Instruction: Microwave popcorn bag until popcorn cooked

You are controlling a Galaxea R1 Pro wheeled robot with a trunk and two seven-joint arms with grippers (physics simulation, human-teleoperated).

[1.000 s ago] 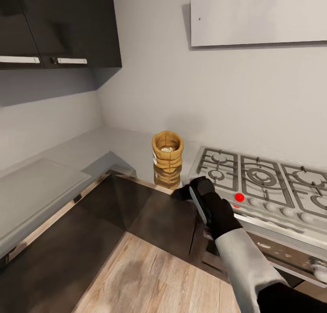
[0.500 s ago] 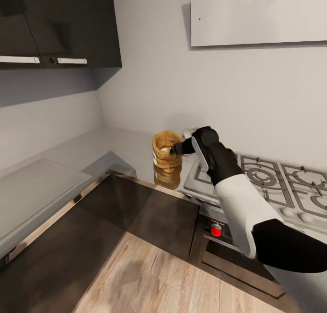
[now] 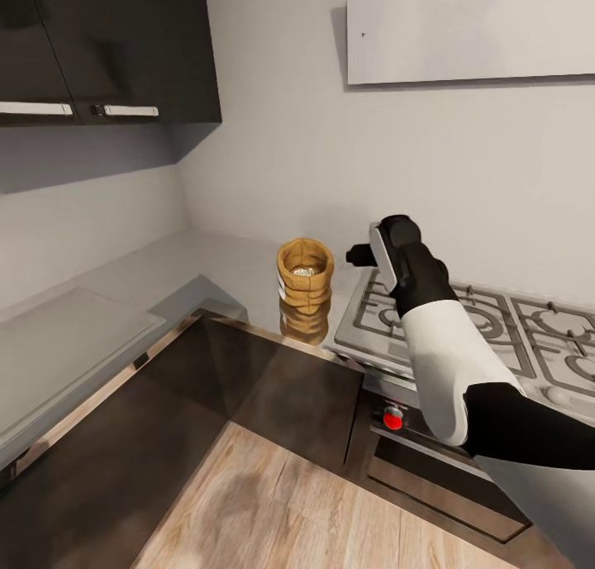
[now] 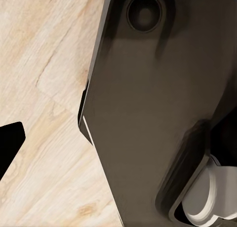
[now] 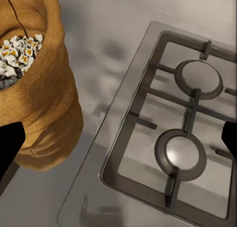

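The popcorn bag (image 3: 305, 286) stands upright on the grey countertop (image 3: 231, 267), just left of the hob. It is a tan sack with a rolled rim, and whitish popcorn (image 3: 303, 271) shows in its mouth. My right gripper (image 3: 356, 255) hovers to the bag's right at about rim height, over the hob's near-left corner and apart from the bag. In the right wrist view the popcorn bag (image 5: 42, 96) and popcorn (image 5: 17, 54) lie to one side, and the right gripper (image 5: 118, 143) is open and empty. The left gripper (image 4: 118, 143) points at the floor. The microwave is out of view.
A steel gas hob (image 3: 529, 338) with grates sits right of the bag, with a red knob (image 3: 392, 419) on the oven front below. Dark wall cabinets (image 3: 107, 49) hang at upper left. Dark cabinet fronts (image 3: 273, 387) drop to a wooden floor (image 3: 273, 511).
My right arm rose from the counter's front edge to the bag's rim, then drew back to the right and slightly up. The bag has not moved.
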